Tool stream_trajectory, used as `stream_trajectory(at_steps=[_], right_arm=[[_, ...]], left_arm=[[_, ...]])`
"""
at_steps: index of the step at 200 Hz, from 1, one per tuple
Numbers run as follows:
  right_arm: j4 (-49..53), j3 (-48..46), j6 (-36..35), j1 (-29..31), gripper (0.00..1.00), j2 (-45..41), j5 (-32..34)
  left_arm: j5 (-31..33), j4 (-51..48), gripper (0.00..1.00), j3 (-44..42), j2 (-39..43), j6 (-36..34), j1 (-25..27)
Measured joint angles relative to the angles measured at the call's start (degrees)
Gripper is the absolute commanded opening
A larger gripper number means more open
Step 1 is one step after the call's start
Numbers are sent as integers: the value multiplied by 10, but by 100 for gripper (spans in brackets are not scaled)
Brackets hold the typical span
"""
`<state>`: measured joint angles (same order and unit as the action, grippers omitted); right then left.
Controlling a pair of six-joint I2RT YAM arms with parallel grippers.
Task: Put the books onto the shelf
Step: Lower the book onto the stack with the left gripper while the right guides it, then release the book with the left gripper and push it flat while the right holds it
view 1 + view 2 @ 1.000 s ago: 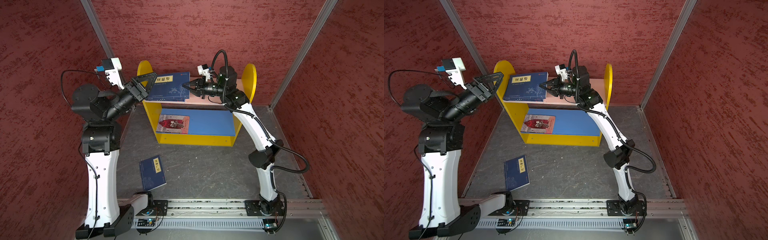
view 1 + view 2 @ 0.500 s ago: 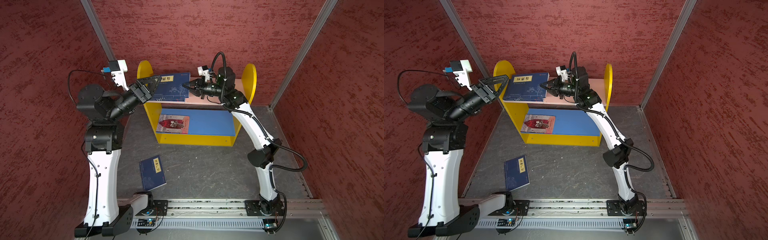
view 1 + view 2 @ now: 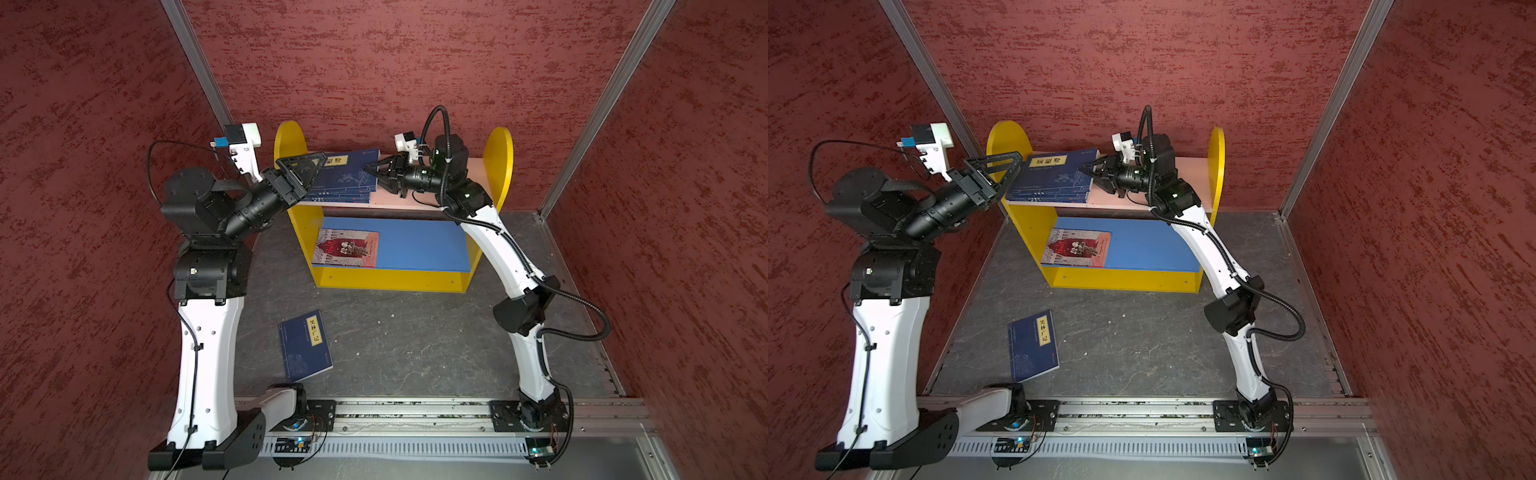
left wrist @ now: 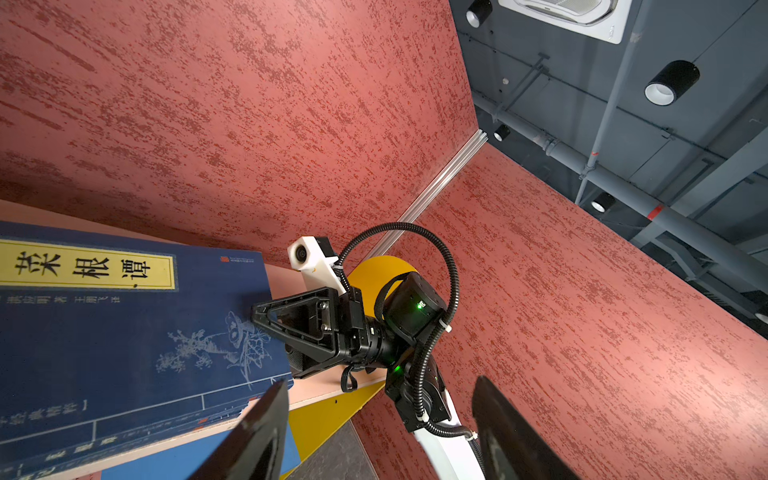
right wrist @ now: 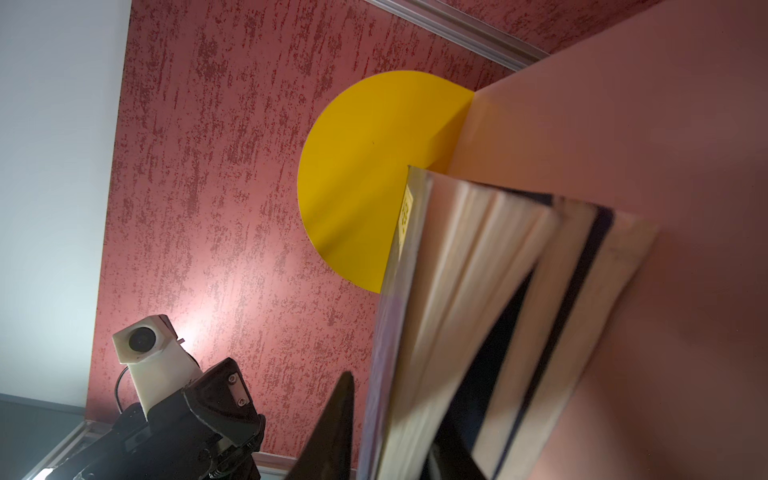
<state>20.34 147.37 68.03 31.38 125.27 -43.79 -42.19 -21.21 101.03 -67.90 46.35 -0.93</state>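
Observation:
A stack of navy books (image 3: pixel 349 174) (image 3: pixel 1059 174) lies on the shelf's (image 3: pixel 500 158) (image 3: pixel 1214 158) pink upper board. A red book (image 3: pixel 347 248) (image 3: pixel 1077 248) lies flat on the blue lower board. One more navy book (image 3: pixel 305 345) (image 3: pixel 1034 345) lies on the floor. My right gripper (image 3: pixel 368 168) (image 3: pixel 1081 168) (image 5: pixel 399 415) is at the right edge of the top book (image 5: pixel 436 291) (image 4: pixel 124 332). Its jaws straddle that edge, slightly open, one under it. My left gripper (image 3: pixel 318 160) (image 3: pixel 1017 160) (image 4: pixel 380 395) hangs open and empty by the shelf's left end.
Red textured walls close in the cell on three sides, with the shelf against the back wall. The shelf's left yellow side panel (image 5: pixel 374 166) stands just past the stack. A metal rail (image 3: pixel 415 409) with both arm bases runs along the front edge.
My left gripper has swung right, up to the shelf's left end. My right gripper's jaws have parted a little around the top book's edge.

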Motion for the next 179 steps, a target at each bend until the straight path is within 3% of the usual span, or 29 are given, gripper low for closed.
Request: stream_trajectory(at_steps=[21,54,100,179], right_arm=[[0,0,1,0,51,0,2],[2,0,0,0,63,0,6],[39,26,-15,0,70,0,21],[70,40,-36,0,75,0,34]], left_arm=[[4,0,70,2,-6,7,3],[13,-2,72,7,-14,10,12],[28,-9,77,30,-39,-22,46],[58,-23,99,30,-72,-68,94]])
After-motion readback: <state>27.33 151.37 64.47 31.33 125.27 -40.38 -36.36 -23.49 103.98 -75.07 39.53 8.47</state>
